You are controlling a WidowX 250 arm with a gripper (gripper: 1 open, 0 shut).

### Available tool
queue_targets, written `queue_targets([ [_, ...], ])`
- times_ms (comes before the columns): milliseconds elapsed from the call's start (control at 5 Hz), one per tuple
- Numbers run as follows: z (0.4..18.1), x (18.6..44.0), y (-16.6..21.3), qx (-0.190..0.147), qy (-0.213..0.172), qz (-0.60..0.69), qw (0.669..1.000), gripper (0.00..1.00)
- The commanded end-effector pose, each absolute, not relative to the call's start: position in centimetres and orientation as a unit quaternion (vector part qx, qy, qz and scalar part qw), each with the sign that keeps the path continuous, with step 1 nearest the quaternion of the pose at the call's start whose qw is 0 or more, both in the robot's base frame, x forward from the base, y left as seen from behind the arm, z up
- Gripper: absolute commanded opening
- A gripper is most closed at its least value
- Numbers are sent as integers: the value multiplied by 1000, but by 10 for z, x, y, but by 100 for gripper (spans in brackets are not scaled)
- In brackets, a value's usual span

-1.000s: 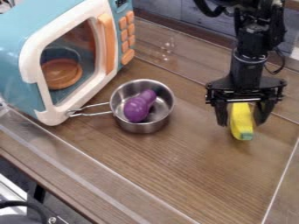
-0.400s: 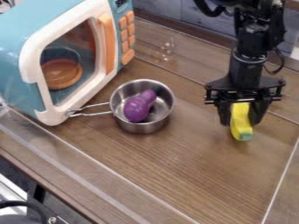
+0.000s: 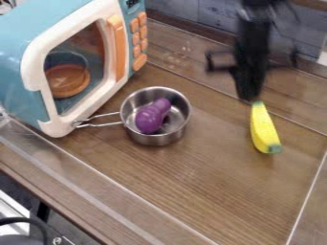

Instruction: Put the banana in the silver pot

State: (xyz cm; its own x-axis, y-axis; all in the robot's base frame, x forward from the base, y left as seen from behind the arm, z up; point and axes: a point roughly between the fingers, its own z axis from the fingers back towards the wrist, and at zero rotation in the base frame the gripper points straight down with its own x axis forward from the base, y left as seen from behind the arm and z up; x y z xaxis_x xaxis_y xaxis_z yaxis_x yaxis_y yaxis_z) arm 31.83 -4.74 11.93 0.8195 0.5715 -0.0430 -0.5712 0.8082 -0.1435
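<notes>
Robot arm: black throughout, heavily motion-blurred. Slim vertical column tapering to a narrow lower end. A dark crosspiece sticks out to the left and right of the column partway up. No markings, screws or cables can be made out.

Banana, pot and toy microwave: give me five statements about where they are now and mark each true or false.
1. The banana lies on the wooden table. True.
2. The banana is inside the silver pot. False: it lies apart from the pot, on its far side from the microwave.
3. A purple toy vegetable sits in the pot. True.
4. The gripper holds the banana. False: it is blurred, above the banana, which lies free on the table.
5. The toy microwave is empty. False: an orange bowl is inside.
</notes>
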Motion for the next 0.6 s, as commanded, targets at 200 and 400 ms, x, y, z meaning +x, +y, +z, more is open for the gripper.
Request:
queue_targets([
  [200, 142, 320, -50, -86, -29, 336, 938, 100],
  [400, 121, 319, -82, -78, -32, 372, 925, 100],
])
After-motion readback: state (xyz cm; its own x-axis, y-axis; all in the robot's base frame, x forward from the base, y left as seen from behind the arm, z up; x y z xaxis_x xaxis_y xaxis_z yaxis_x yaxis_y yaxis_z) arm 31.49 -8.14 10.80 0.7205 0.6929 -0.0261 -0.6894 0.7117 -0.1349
